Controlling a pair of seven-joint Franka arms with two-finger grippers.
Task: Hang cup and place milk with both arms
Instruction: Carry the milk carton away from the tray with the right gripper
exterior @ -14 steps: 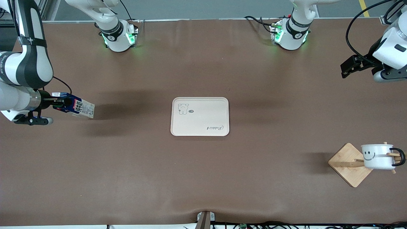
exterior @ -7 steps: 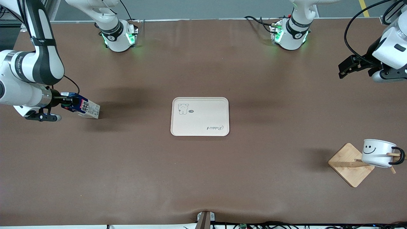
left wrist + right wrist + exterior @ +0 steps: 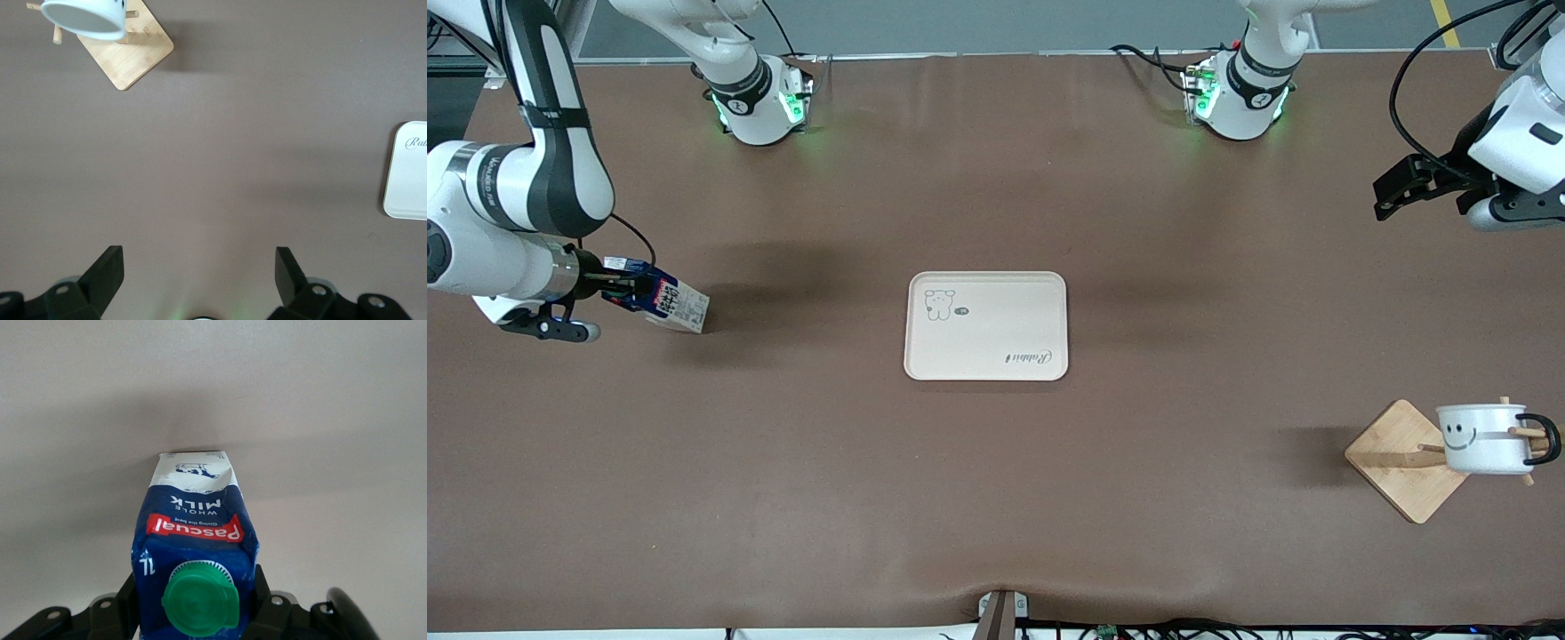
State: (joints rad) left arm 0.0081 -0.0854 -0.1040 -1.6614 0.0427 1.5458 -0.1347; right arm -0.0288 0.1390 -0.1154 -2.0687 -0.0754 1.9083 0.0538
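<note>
Right claw: the right claw (image 3: 618,286) is closed on the milk (image 3: 660,300), gripping the carton's top end on both sides of the green cap (image 3: 199,599); it is over the desk (image 3: 996,498) toward the right arm's end, at about 9 o'clock from the tray (image 3: 986,326) in the front view.
Milk: the dark-blue carton is held tilted, its pale base pointing away from the claw and down toward the desk; whether the base touches the desk cannot be told. It is well apart from the tray.
Left claw: the left claw (image 3: 1389,191) is wide open with nothing in it, its two black fingers (image 3: 107,267) spread apart over bare desk. It hangs over the left arm's end of the desk, at about 2 o'clock from the tray in the front view, and that arm waits.
Cup: the white cup (image 3: 1480,437) with its smiley face hangs on its side from a peg of the wooden rack (image 3: 1405,460), its black handle (image 3: 1543,439) looped over the peg. Cup and rack are at about 4 o'clock from the tray in the front view, toward the left arm's end and nearer to the front camera than the tray.
Tray: pale, with rounded corners, flat at the middle of the desk, carrying only its printed bear and lettering.
Arm bases: both glow green at the 12 o'clock edge of the front view.
</note>
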